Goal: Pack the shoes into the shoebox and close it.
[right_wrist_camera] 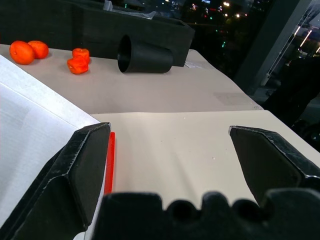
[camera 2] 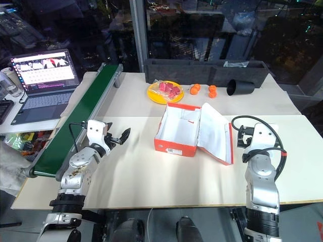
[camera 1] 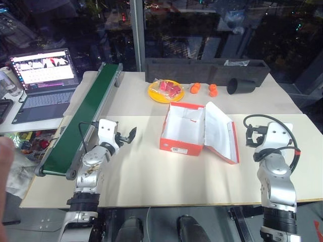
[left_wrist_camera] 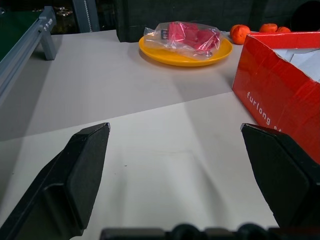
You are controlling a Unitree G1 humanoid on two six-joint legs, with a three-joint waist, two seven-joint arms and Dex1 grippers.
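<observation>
By the table's (camera 1: 151,186) left edge ran a green conveyor (camera 1: 86,118). The left gripper (camera 1: 127,136) hovered beside it, jaws spread wide, holding nothing. The shoebox (camera 1: 181,141) sat mid-table, lid (camera 1: 222,132) flung open rightward, its white inside bare. Near the right edge the right gripper (right_wrist_camera: 167,165) gaped equally wide and empty.

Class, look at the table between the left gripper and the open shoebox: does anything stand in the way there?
Nothing visible does. Bare tabletop lies between the open left gripper and the red shoebox, whose lid lies open. The yellow plate sits farther back, off that line.
</observation>
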